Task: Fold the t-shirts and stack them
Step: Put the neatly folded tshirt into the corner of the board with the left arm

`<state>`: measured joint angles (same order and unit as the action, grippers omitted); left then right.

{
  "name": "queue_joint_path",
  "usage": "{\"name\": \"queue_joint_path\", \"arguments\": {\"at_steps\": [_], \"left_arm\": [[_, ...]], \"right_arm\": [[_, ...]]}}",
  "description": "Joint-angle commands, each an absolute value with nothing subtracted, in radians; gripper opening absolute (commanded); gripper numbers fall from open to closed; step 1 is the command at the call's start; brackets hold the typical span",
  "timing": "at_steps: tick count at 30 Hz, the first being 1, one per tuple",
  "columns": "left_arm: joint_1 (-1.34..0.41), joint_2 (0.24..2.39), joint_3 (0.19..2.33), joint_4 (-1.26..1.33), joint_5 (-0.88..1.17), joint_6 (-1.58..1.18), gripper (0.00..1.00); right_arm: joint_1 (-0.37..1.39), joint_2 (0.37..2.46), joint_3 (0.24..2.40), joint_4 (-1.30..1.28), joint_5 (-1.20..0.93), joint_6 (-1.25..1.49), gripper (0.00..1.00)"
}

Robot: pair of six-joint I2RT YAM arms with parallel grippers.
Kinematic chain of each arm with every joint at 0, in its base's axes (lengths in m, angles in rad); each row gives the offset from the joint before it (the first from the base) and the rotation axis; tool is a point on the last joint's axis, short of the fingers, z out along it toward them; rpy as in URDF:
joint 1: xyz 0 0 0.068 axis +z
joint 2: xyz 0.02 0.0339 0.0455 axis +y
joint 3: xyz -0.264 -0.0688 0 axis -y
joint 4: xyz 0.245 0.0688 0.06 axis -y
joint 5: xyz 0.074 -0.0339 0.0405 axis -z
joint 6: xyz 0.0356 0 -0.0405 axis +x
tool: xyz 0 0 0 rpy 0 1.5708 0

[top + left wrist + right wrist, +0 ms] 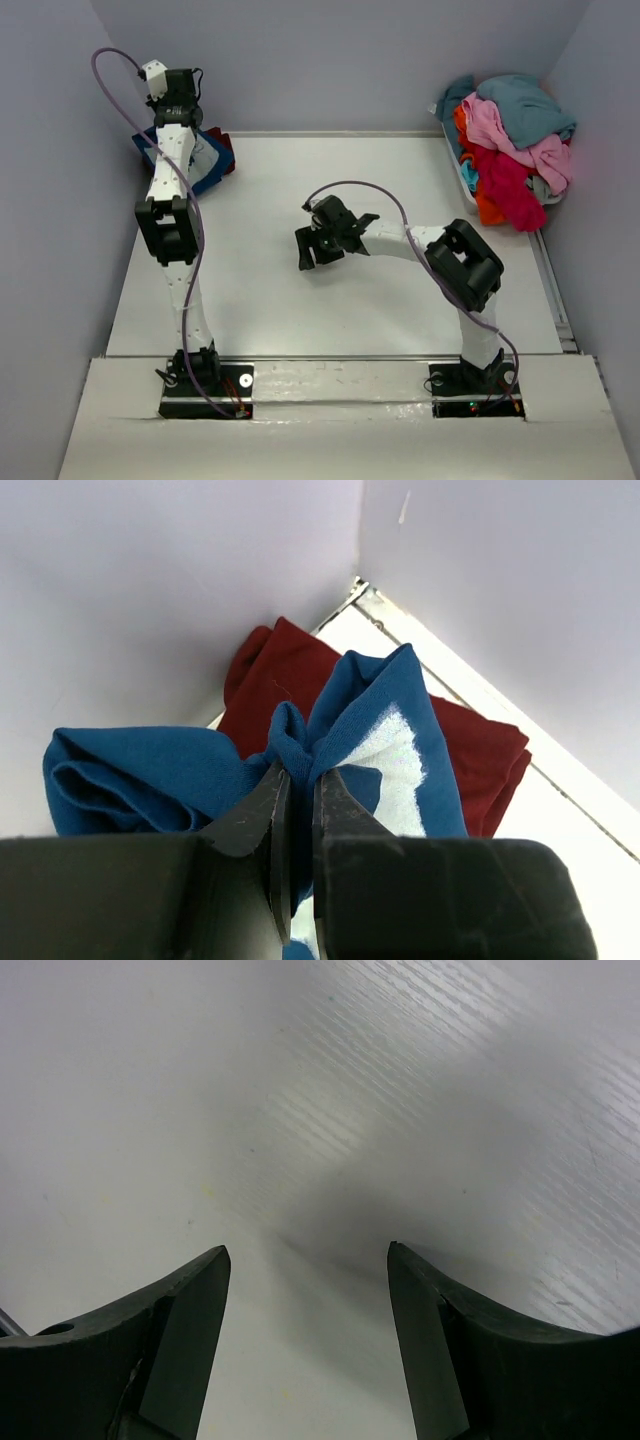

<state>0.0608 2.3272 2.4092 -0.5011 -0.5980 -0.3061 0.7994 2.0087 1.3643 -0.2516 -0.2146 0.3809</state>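
Note:
A navy blue t-shirt point(150, 770) with a white print hangs from my left gripper over a folded dark maroon t-shirt point(290, 665) in the table's far left corner. My left gripper point(298, 770) is shut on a pinched fold of the blue cloth. From above, the left gripper point(192, 140) sits over the blue t-shirt point(212, 168), and the arm hides most of it. My right gripper point(318, 250) hovers open over the bare middle of the table. In the right wrist view the right gripper point(308, 1250) has only white tabletop between its fingers.
A heap of loose t-shirts point(512, 140) in teal, pink, red and orange fills a white bin point(466, 178) at the far right corner. Grey walls point(330, 60) close in the table at the back and on both sides.

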Motion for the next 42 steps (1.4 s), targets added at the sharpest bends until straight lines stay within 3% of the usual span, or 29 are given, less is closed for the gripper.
{"name": "queue_joint_path", "arguments": {"at_steps": [1,13,23,28,42], "left_arm": [[0.099,2.293,2.445,-0.393,-0.62,-0.316,0.06],[0.133,2.396,2.471,-0.426,-0.597,-0.385,0.06],[0.115,2.341,2.536,-0.342,-0.551,-0.324,0.06],[0.095,2.295,2.455,-0.302,-0.61,-0.287,0.06],[0.066,2.207,2.49,-0.252,-0.687,-0.222,0.06]], "right_arm": [[0.813,1.973,1.335,-0.213,-0.176,0.379,0.7],[0.831,2.014,1.348,-0.225,-0.161,0.379,0.69],[0.85,1.99,1.362,-0.239,-0.133,0.383,0.69],[0.874,1.964,1.35,-0.241,-0.092,0.38,0.68],[0.945,1.913,1.325,-0.247,-0.052,0.391,0.68]]}}
